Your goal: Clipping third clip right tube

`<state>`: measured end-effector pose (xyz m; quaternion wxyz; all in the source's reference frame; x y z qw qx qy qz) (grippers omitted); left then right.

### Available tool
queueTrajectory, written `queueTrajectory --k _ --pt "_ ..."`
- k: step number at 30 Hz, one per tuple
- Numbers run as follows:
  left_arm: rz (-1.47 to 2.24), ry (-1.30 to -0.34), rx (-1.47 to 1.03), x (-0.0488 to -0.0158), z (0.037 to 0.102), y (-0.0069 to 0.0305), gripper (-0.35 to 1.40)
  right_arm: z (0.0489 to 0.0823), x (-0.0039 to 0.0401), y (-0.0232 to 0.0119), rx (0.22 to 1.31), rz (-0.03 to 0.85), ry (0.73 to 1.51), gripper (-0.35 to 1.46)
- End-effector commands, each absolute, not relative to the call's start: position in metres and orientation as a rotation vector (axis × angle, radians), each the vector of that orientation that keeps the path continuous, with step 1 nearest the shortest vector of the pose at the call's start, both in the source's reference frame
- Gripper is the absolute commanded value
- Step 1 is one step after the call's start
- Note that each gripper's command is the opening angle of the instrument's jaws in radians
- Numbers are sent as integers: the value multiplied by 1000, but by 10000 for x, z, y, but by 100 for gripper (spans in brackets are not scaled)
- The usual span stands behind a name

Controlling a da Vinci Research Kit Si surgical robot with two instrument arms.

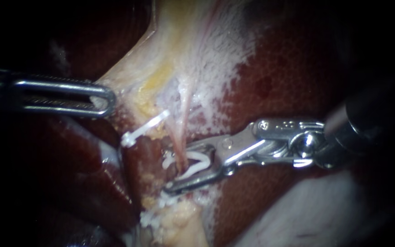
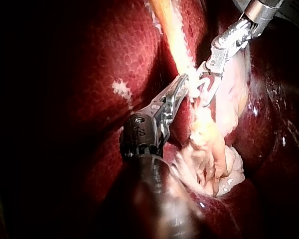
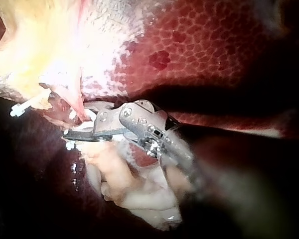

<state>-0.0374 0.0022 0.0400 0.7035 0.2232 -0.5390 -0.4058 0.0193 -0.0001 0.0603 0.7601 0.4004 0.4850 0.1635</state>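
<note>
Right instrument [image 1: 179, 167] enters from three o'clock. Its jaws stand apart, each seating one leg of a loaded clip [image 1: 196, 161], so they are clamped on that clip alone. Left instrument [image 1: 106, 100], entering from nine o'clock, has its long slotted jaws together on the edge of the pale tissue [image 1: 184, 45].

Progress, by judgement: placing is done, closing is not. The open clip straddles the tube [image 1: 179, 135], which runs down from twelve o'clock into the jaws just below centre. Remaining: squeeze, confirm the latch, release.

Materials:
- **Liver** [image 1: 289, 82]: dark red, wet, finely mottled, filling the three o'clock half.
- **Pale tissue:** cream to yellow, fibrous, frosted white at its margin.
- **Tube:** thin, pink, glistening, probably soft.
- **Jaws:** bright steel, the left pair serrated.
- **Loaded clip:** white, V-shaped.
- **Closed clip** [image 1: 143, 129]: a white bar at ten o'clock of the right jaws. What it grips I cannot tell.
</note>
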Motion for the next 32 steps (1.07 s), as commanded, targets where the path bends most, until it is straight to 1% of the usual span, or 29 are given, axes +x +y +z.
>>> queueTrajectory --k 1,3,5,7,10,14,32 --pt "-903 -1199 496 -374 400 22 -35 603 192 -2 876 360 1054 2" --pt "-903 -1199 496 -374 400 22 -35 604 191 -3 881 369 1049 -16" --pt "-903 -1199 496 -374 400 22 -35 605 189 -3 895 358 1047 -28" --pt "-903 -1199 496 -374 400 22 -35 605 188 -3 908 346 1043 -35" --pt "-903 -1199 496 -374 400 22 -35 606 188 -4 922 320 1020 -35" --pt "-903 -1199 496 -374 400 22 -35 608 188 -6 926 315 1008 -35" --pt "-903 -1199 496 -374 400 22 -35 610 188 -7 929 314 1006 -35"
